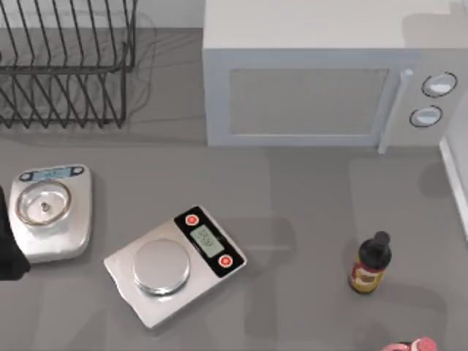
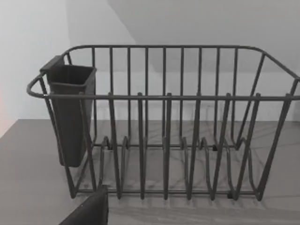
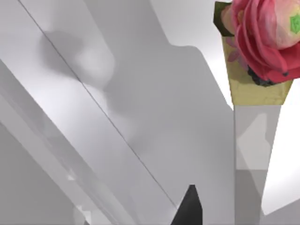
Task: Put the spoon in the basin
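Left end effector (image 2: 89,211) (finger state impossible to tell) faces the wire dish rack (image 2: 178,126) ahead on the worktop (image 1: 307,212).

The left arm (image 1: 9,245) shows as a dark shape at the far left edge of the top view, low on that side. A dark fingertip (image 2: 89,211) of the left gripper is visible in the left wrist view. A dark fingertip (image 3: 188,206) of the right gripper is visible in the right wrist view.
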